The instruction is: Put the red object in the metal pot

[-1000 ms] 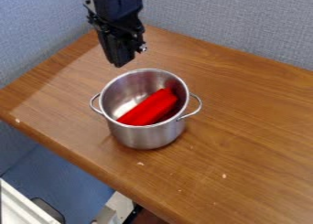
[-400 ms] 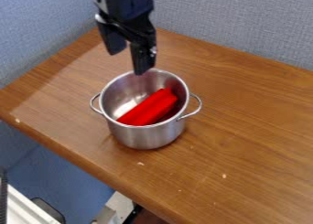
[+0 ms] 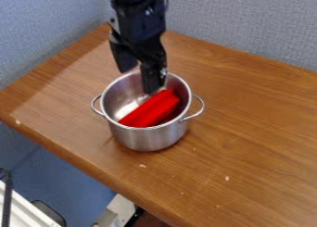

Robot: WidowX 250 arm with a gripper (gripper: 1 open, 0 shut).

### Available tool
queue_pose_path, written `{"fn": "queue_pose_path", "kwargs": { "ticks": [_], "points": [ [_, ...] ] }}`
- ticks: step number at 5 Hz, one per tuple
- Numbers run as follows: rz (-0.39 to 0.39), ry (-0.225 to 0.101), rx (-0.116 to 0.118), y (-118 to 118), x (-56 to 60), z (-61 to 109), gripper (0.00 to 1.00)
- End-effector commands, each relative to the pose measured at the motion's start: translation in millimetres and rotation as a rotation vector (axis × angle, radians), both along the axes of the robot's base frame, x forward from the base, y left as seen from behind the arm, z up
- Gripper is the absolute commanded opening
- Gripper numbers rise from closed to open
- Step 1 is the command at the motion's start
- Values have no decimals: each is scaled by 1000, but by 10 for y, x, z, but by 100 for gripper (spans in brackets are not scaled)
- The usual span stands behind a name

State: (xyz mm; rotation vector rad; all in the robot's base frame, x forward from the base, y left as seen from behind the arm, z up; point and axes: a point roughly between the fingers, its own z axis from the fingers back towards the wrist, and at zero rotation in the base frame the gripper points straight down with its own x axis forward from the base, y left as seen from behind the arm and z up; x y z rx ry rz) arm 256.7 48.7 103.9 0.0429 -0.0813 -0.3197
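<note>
Since the earlier frames the tool (image 3: 145,75) has been brought down and toward the near side, from above the far rim to the mouth of the metal pot (image 3: 150,125), and its jaws have been spread from pinched together to wide apart. Nothing is being held between them now.

Nearest the camera, the bare front edge of the desk (image 3: 74,161) is being left unused. Just behind it, the metal pot is sitting upright on the wood, its two loop handles showing at left and right, no lid on it. The red object (image 3: 156,109) is lying inside it, tilted, its upper end leaning against the right inner wall near the handle and its lower end resting toward the pot floor. It is looking bright red, angular and elongated, roughly spanning the pot's width. Behind and above it, one fingertip is hanging just inside the far rim; contact with the red object cannot be told.

Judgement: the red object has been lying in the pot since the earlier frames; the tool is still being lowered toward it.
</note>
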Motion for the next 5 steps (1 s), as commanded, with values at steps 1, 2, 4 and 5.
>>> {"fn": "queue_pose_path", "kwargs": {
  "ticks": [1, 2, 4, 5],
  "points": [
    [-48, -7, -7, 100, 62, -98, 100],
    [-86, -12, -13, 250, 51, -220, 100],
    [-166, -6, -1, 288, -29, -386, 100],
    [-188, -10, 7, 184, -20, -476, 100]
  ]
}}
